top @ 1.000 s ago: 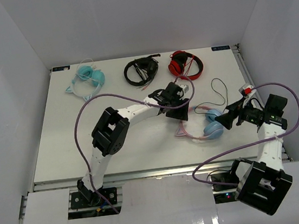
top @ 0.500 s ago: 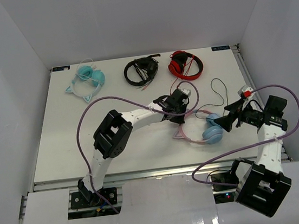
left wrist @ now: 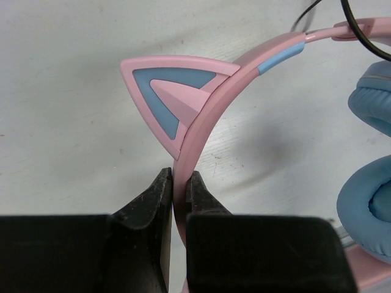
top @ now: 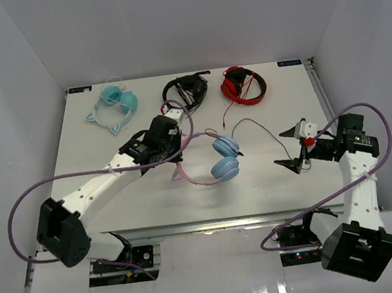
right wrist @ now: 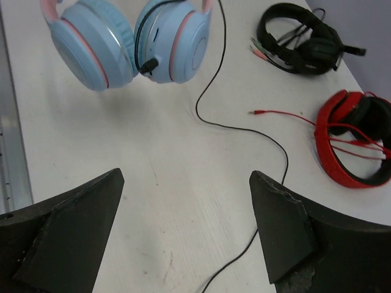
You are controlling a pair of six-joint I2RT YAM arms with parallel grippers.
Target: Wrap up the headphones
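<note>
**Reference object:** the headphones, with a pink cat-ear headband and light blue earcups, located near the middle of the white tabletop.

1. Far left of the headphones, at the back of the tabletop: a set of teal cat-ear headphones. It is well apart from the reference object.
2. Immediately left of the headphones: the left gripper. Its jaws are pressed onto the pink headband and pinch it just below one cat ear. The left wrist view shows the band running up from between the two jaws and curving right towards the earcups.
3. Behind the headphones, slightly to the left: a set of black headphones. It does not touch the reference object.
4. The reference object itself: the two earcups sit side by side, to the right of the pinched band. In the right wrist view they cast a shadow on the tabletop below them and appear to be raised off it.
5. Behind the headphones, to the right: a set of red headphones with a thin red lead.
6. Right of the headphones: the thin black cable. It leaves one earcup, lies loose on the tabletop and runs on towards the right gripper.
7. The right gripper is well to the right of the headphones. Its jaws are spread wide and hold nothing. In the right wrist view the cable passes between them; contact with either jaw cannot be determined.
</note>
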